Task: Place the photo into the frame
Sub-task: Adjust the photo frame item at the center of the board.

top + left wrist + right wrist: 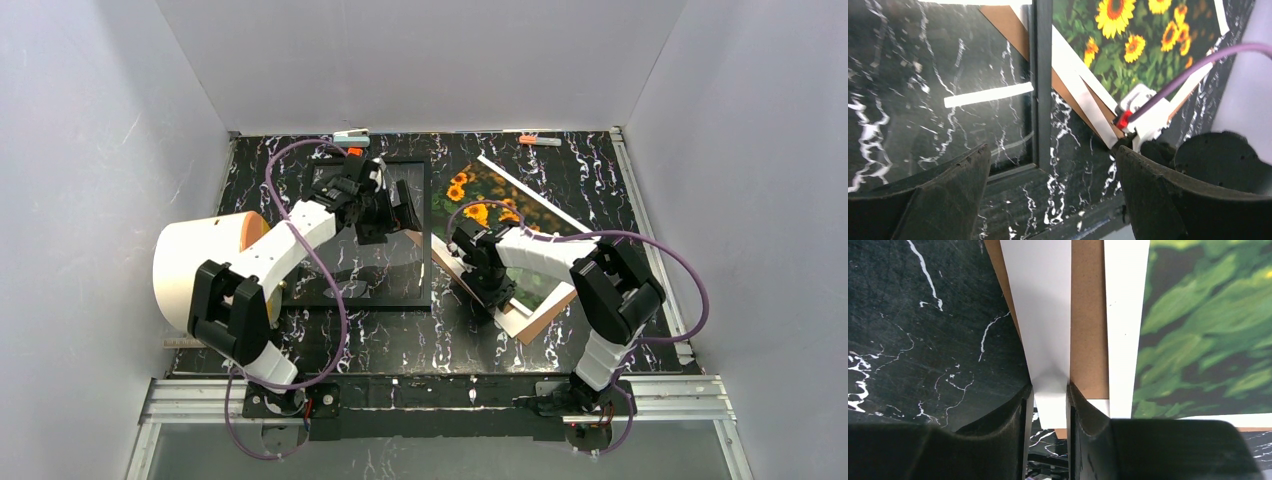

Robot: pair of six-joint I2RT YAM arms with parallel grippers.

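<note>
The big black tabletop [400, 335] with white marble lines carries everything. On its left part lies the thin black picture frame [1041, 90] with its clear pane, flat and with nothing in it. Right up against the frame's right side lies the flat brown backing board [1088, 315], turned at a slant. The sunflower photo [485, 190] with its white border lies face up on that board, so it is not in the frame yet. The left gripper [1053, 165] hangs over the frame's right side, its jaws wide apart and holding nothing. The right gripper [1049, 405] is down at the board's near left edge. Its jaws are almost closed and pinch a narrow strip of white paper [1040, 305] that runs along the board beside the photo's border. I cannot tell if this strip is part of the photo or another sheet. The step in hand looks like getting hold of the paper so it can be lifted. To do it well, I think the right jaws should squeeze only the paper, not the board under it. They should squeeze softly, because the paper bunches up a little at the pinch. The lift should be slow and low so the sheet does not bend or slip. The photo's edges should line up with the frame's sides before it goes down.
</note>
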